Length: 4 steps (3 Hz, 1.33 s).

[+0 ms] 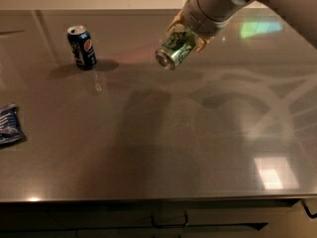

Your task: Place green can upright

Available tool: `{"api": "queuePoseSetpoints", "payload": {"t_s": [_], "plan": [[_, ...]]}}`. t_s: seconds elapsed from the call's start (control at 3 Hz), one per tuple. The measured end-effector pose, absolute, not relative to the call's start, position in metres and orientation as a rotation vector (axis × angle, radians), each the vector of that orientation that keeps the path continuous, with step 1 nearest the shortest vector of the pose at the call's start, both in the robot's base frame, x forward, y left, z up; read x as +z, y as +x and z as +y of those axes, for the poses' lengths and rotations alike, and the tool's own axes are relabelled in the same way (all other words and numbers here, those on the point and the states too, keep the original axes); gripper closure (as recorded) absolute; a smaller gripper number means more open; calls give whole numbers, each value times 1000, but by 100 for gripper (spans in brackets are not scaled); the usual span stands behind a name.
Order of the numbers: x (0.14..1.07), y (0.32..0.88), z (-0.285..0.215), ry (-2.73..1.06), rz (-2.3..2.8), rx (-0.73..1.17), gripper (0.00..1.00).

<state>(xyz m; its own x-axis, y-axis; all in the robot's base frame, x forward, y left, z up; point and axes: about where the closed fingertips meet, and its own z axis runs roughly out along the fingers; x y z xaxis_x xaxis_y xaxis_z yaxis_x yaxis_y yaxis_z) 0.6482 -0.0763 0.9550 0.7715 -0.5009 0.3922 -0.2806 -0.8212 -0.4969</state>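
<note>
The green can (175,49) has a mottled green and pale label and a silver end facing the lower left. It hangs tilted in the air above the far middle of the dark grey table (148,148). My gripper (189,33) comes in from the upper right and is shut on the can, with pale fingers on both sides of its upper part. The can touches nothing but the gripper.
A dark blue Pepsi can (81,47) stands upright at the far left of the table. A blue snack bag (9,124) lies at the left edge. My arm (237,1) crosses the upper right corner. The table's front edge runs along the bottom.
</note>
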Motion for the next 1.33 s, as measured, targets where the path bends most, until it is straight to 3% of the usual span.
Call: {"api": "queuePoseSetpoints", "payload": {"t_s": [1.33], "plan": [[978, 649, -34, -2245, 14, -1315, 100]]}}
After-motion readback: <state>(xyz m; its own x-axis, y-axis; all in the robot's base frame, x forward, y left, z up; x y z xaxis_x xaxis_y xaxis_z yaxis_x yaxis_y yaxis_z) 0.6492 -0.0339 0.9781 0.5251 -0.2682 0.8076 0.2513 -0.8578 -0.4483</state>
